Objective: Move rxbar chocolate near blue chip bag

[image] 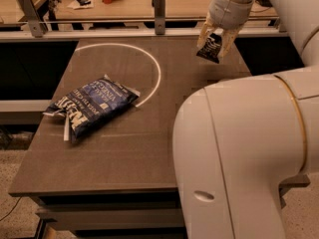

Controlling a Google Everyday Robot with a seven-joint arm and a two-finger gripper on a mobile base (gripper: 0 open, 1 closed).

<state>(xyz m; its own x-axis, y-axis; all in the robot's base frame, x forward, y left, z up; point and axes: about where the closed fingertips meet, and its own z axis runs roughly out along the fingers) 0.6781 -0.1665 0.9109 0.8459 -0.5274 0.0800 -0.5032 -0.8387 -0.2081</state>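
Observation:
The blue chip bag (91, 107), dark blue with white lettering, lies crinkled on the left part of the dark table (124, 148). My gripper (213, 43) is at the far right of the table, lifted above the surface. It is shut on the rxbar chocolate (210, 48), a small black wrapper with white lettering that hangs between the fingers. The bar is well to the right of the bag and clear of the tabletop.
A white arc (149, 68) is painted on the tabletop at the back. My large white arm (249, 148) fills the right foreground and hides the table's right side. A metal rail with posts (158, 6) runs behind the table.

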